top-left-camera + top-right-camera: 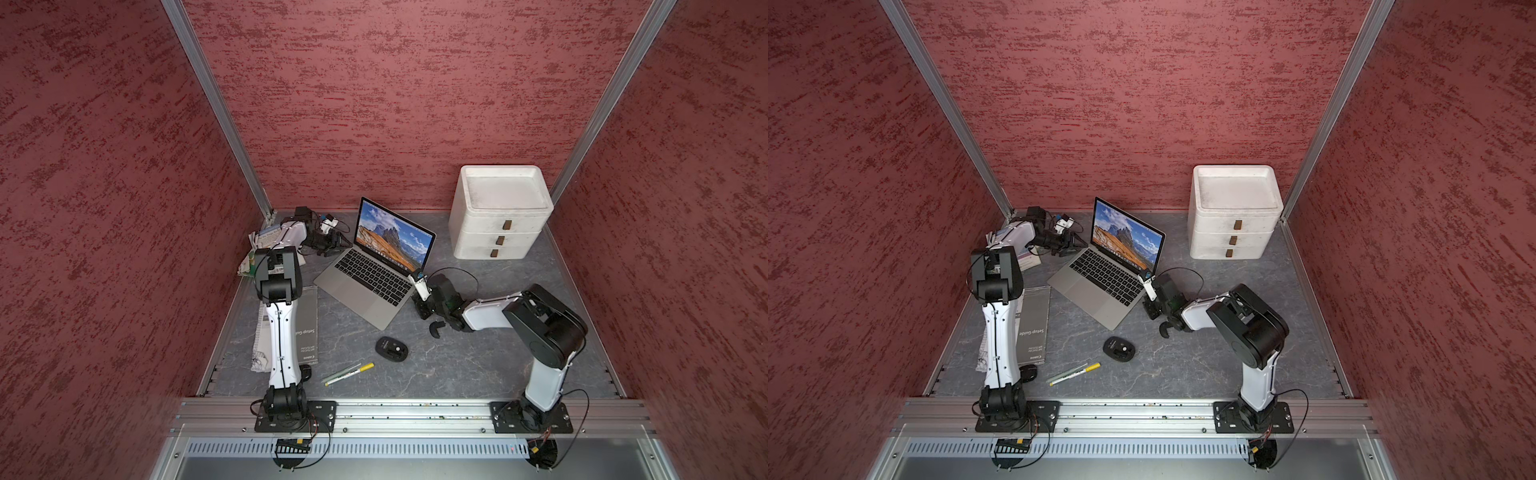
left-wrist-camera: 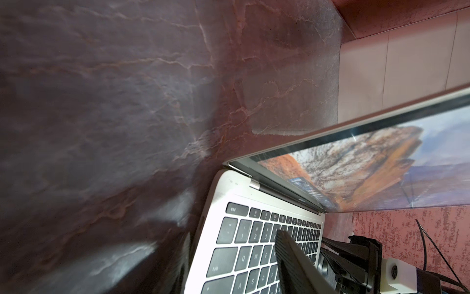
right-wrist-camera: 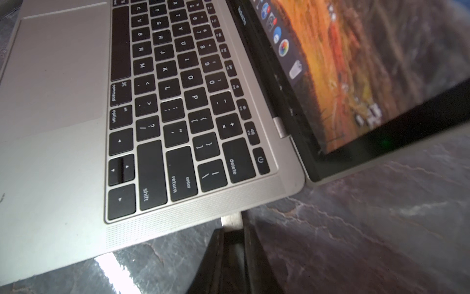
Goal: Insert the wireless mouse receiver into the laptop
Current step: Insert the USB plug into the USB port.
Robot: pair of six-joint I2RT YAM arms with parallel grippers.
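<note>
The laptop lies open on the grey tabletop, its screen showing mountains. My right gripper is shut on the wireless mouse receiver, a small black body with a metal plug. The plug's tip meets the laptop's right side edge beside the return key; how far it sits in is hidden under that edge. At the laptop's back left corner my left gripper stands open. One of its fingers hovers over the keys and the other is a dark blur beside the edge.
A black mouse lies in front of the laptop, with pens nearer the front rail. A white drawer unit stands at the back right. A setup guide booklet and papers lie under the left arm.
</note>
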